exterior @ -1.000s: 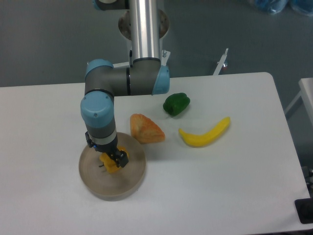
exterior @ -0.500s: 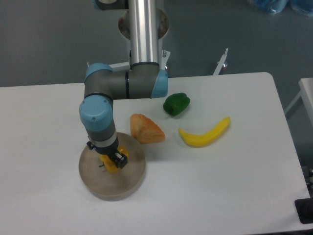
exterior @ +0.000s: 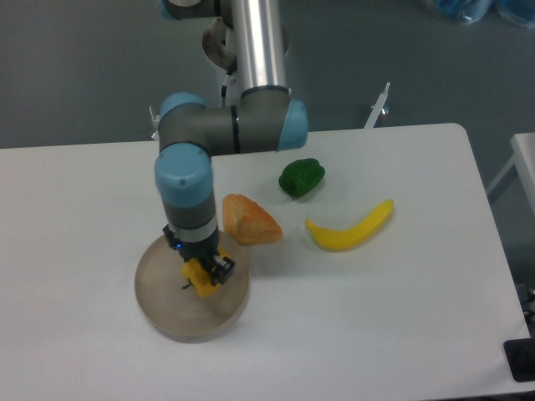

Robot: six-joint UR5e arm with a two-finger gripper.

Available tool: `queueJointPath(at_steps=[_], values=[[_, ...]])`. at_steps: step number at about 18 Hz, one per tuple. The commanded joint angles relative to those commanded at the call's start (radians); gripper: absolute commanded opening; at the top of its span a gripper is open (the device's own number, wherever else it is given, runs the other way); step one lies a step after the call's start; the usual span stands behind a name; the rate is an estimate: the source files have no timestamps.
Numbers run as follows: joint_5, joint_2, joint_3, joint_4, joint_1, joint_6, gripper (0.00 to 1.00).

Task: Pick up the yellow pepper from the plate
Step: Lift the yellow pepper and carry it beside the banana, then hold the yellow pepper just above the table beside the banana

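So the yellow pepper was clamped in my gripper, sitting lower left of the frame over the plate. Compared to half a second before, my whole arm had swung a bit right and the pepper came along with it, shifting toward the plate's right side. I'd guess that meant the grab held and the lift was starting, though I couldn't tell if it had cleared the dish.

Pepper looked smooth, blocky and waxy; plate was matte grey-beige, round, low rim. Further right: a crusty orange bread wedge, a glossy green pepper, a curved banana.
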Motion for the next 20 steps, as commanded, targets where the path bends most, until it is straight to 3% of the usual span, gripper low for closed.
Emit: queueJointPath(at_steps=[4,6,12,20], values=[[0.000,0.058,0.012,-0.118,0.110,0.115,0.03],[0.000,0.063,0.018,-0.144,0.167,0.150,0.03],[0.002,0.057,0.011,-0.149,0.330,0.293,0.04],[0.011,0.008,0.029,-0.157,0.365,0.368,0.03]])
